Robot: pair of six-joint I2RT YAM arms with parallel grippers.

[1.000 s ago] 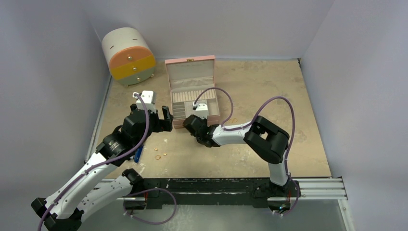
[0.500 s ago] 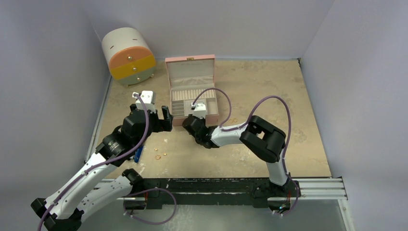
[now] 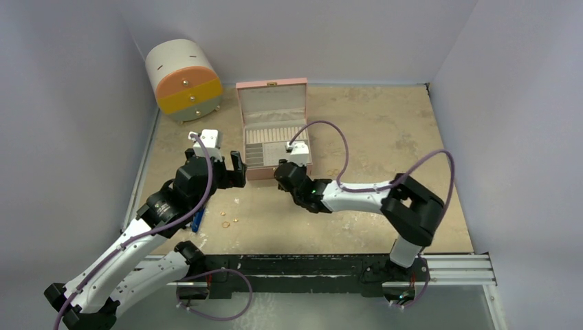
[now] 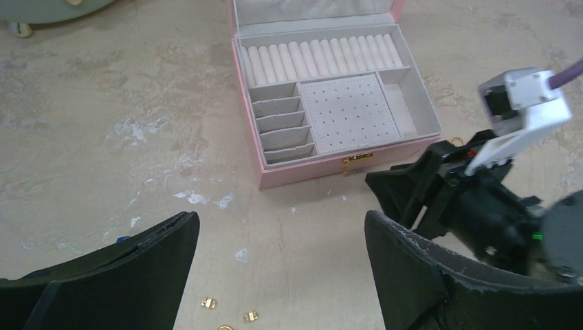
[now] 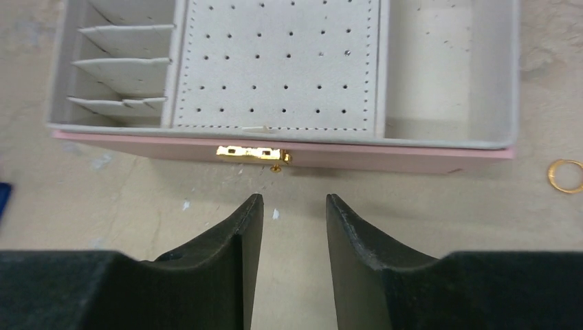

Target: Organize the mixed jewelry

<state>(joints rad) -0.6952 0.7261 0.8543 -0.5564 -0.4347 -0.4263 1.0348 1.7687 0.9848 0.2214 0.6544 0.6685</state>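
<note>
The mixed jewelry lies on the tabletop. A few tiny gold bits (image 3: 227,222) sit left of centre, and in the left wrist view they show as two gold studs (image 4: 206,302) and a ring at the bottom edge. Two gold rings lie right of the box and one also shows in the right wrist view (image 5: 565,175). My left gripper (image 3: 234,168) is open wide and empty, held above the floor between the studs and the box (image 4: 280,218). My right gripper (image 3: 282,180) is narrowly open and empty (image 5: 294,199), low in front of the box's gold clasp (image 5: 251,152).
The open pink jewelry box (image 3: 274,172) holds ring rolls, small slots and a perforated pad (image 5: 275,62). A round cabinet with coloured drawers (image 3: 182,79) stands at the back left. A blue-handled tool (image 3: 197,220) lies under my left arm. Grey walls enclose the table.
My right arm's elbow has swung out to the right and its gripper has shifted slightly right along the box front. The left arm has not moved.
</note>
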